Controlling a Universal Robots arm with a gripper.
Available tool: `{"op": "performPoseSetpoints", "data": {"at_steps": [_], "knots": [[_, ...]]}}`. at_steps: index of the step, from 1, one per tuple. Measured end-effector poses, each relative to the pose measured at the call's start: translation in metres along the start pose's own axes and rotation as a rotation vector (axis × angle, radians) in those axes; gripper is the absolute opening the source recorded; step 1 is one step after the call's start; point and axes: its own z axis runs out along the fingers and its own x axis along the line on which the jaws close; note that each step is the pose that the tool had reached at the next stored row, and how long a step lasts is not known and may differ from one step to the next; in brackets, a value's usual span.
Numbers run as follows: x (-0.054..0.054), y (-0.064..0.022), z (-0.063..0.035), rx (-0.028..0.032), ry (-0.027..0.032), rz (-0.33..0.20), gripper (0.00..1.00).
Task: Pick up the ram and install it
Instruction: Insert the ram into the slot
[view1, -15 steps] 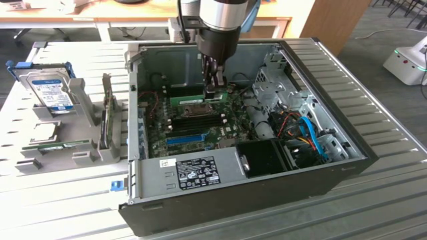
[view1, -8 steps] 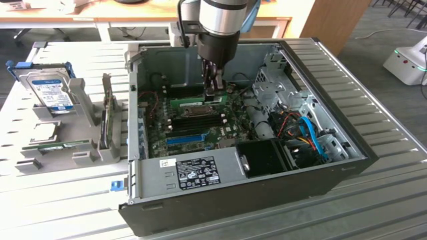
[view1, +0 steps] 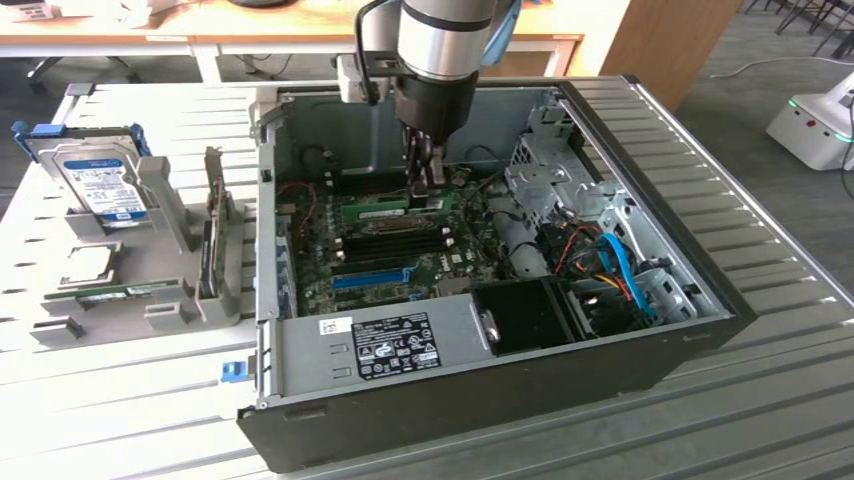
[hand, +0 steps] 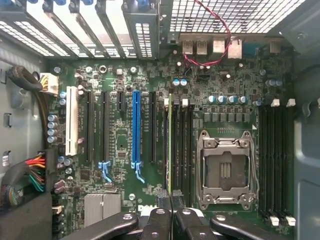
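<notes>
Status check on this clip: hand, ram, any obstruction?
Hand shut on ram, inside the case. Ram lined along the memory slots beside the CPU socket; not yet seated. No obstruction seen there.

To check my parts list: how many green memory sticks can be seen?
2. The ram is above the motherboard inside the case, held by the gripper; a second stick lies in the grey rack outside. Others may be hidden.

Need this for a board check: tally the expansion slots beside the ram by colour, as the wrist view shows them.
White slot: 1
Blue slot: 1
Black slots: 4, one of them short
Total: 6
</notes>
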Motion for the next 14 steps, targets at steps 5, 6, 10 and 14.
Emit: {"op": "performPoseSetpoints", "data": {"at_steps": [5,6,10,14], "knots": [[0.000,-0.0002,0.0058,0.0000,0.0000,0.001,0.12],[0.000,-0.0002,0.0069,0.0000,-0.0001,0.002,0.12],[0.000,-0.0003,0.0110,0.0000,-0.0002,0.003,0.12],[0.000,-0.0005,0.0156,0.0000,-0.0001,0.004,0.12]]}}
